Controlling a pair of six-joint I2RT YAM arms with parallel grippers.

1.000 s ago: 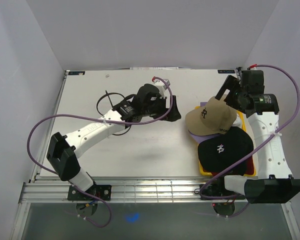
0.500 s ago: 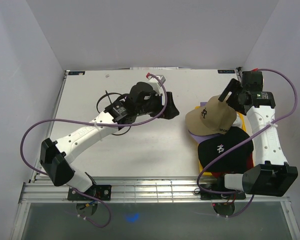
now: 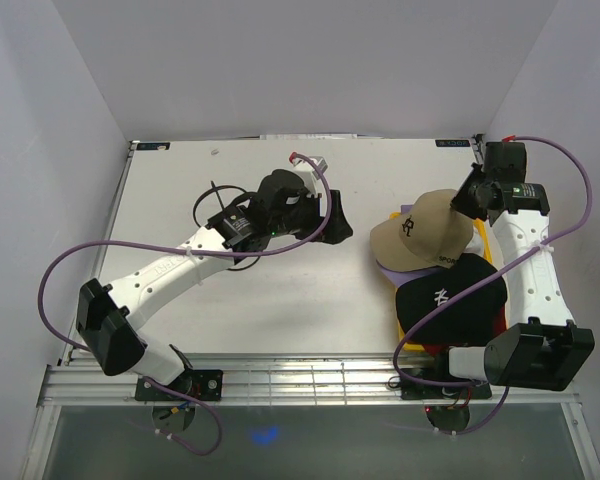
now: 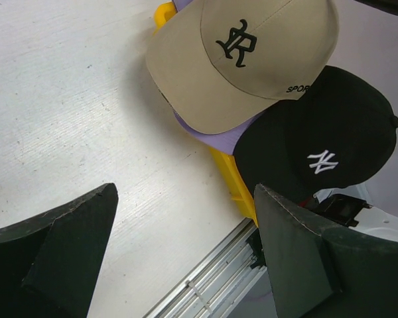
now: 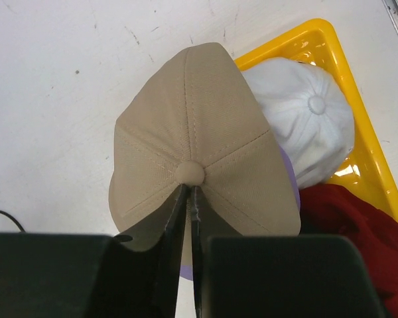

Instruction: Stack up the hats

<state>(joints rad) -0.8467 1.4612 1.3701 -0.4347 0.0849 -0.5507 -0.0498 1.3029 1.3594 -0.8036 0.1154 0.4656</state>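
Right tool [image 5: 188, 193] is clamping the tan cap [image 5: 199, 126] just behind its top button, its arm reaching far along the right edge. Left tool [image 4: 184, 191] is hanging with fingers wide apart over the counter [image 4: 66, 99], its arm stretching toward the middle. Five caps are sitting on one tray [image 5: 370, 162]. The tan cap is lying uppermost, brim pointing left, long axis crosswise. The lavender cap [image 4: 229, 138] is lying beneath it, the black cap [image 4: 325, 146] nearer, the white cap [image 5: 315, 126] and red cap [image 5: 358, 228] alongside.

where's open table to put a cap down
Bare table lies near-centre, bordered by the left arm, the black cap and the near rail. The far strip behind the left gripper is bare. Right side is crowded: the piled yellow tray, right gripper on the tan cap.
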